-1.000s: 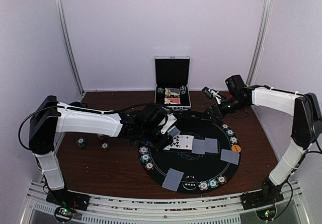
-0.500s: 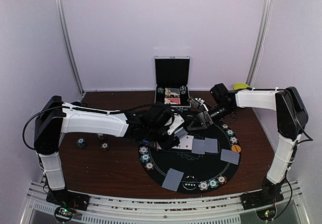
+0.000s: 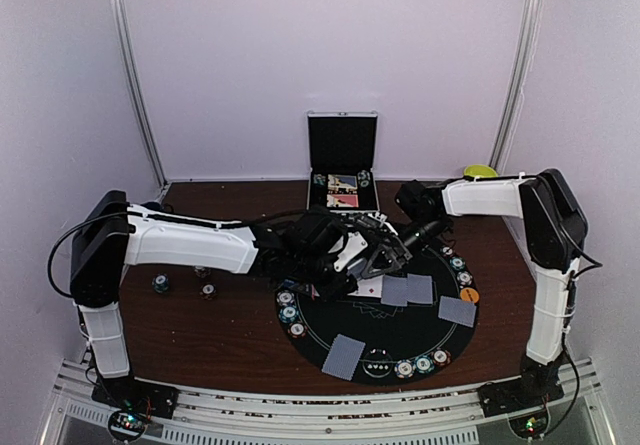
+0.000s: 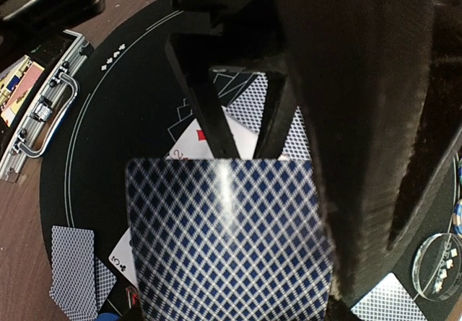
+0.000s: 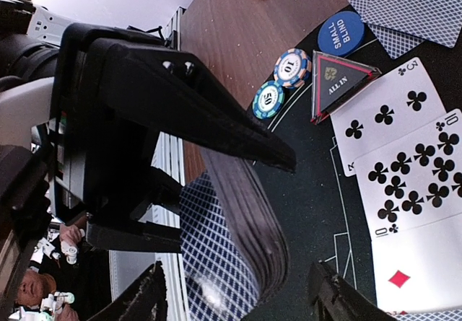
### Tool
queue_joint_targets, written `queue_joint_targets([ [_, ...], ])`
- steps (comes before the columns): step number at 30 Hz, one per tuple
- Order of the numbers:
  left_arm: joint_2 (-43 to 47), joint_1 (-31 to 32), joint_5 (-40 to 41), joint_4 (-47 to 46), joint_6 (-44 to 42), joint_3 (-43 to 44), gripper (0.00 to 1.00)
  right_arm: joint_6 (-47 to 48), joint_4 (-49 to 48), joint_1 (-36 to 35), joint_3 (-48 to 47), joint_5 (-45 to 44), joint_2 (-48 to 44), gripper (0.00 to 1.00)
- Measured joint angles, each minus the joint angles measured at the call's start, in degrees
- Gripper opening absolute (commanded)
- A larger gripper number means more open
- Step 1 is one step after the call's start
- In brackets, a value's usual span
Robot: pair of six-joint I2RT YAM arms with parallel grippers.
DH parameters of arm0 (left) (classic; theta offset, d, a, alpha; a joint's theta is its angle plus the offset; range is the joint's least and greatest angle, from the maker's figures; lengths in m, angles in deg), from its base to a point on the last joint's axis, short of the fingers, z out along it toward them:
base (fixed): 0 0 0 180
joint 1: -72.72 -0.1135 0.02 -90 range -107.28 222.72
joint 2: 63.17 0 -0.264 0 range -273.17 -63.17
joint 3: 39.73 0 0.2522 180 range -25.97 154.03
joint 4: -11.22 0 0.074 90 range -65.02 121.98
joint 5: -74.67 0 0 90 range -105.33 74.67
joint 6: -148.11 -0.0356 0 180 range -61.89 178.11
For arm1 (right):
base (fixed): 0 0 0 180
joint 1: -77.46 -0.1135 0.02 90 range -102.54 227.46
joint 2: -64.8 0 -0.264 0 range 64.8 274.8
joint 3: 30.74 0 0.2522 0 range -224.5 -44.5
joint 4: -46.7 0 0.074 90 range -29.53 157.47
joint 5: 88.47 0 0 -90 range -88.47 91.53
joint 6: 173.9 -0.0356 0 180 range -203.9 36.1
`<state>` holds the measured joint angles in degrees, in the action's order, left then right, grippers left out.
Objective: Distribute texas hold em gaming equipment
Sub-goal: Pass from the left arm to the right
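Left gripper (image 3: 352,257) clamps a deck of blue-diamond-backed playing cards (image 4: 231,242) above the far-left part of the round black felt mat (image 3: 380,340). Right gripper (image 5: 242,293) is parted, one finger on either side of the deck's edge. Face-up white-faced cards (image 5: 404,162) lie on the mat beneath.

Top view: nine chips (image 3: 289,313) on the mat (image 3: 385,327) rim, three each at left, bottom and right; four face-down cards (image 3: 397,290) showing; one orange button (image 3: 470,294); one case (image 3: 343,150). Right wrist view: one stacked deck (image 5: 249,220), three face-up cards (image 5: 411,184), one blue button (image 5: 341,34).
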<state>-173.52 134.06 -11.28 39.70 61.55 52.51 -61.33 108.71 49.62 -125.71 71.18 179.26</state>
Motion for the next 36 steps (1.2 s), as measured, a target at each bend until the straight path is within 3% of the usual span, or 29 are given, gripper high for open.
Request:
queue_joint_targets([
  [10,0.0,0.7,0.0,0.0,-0.1,0.0,0.53,-5.8,-4.5,-0.1,0.0,0.1,0.0,0.63],
  [16,0.0,0.9,0.0,0.0,-0.1,0.0,0.53,-8.0,-6.4,-0.5,0.0,0.1,0.1,0.51],
  [20,0.0,1.0,0.0,0.0,-0.1,0.0,0.53,-7.4,-5.4,-1.6,-0.9,0.2,1.4,0.37],
  [24,-0.3,1.0,0.0,0.4,-0.2,0.0,0.53,-4.5,-2.0,-2.4,-3.7,1.7,3.7,0.05],
  [26,-0.4,1.0,0.0,0.8,-0.3,0.0,0.65,-2.4,0.6,-2.6,-5.2,1.7,4.9,0.0],
  [29,-0.6,1.3,-0.1,0.8,-0.4,0.0,0.96,1.7,6.6,-2.6,-7.8,4.2,7.0,0.0],
  [36,0.9,1.5,0.6,-1.7,1.8,-2.5,0.98,14.5,20.4,-1.6,-12.3,6.1,11.0,0.0],
])
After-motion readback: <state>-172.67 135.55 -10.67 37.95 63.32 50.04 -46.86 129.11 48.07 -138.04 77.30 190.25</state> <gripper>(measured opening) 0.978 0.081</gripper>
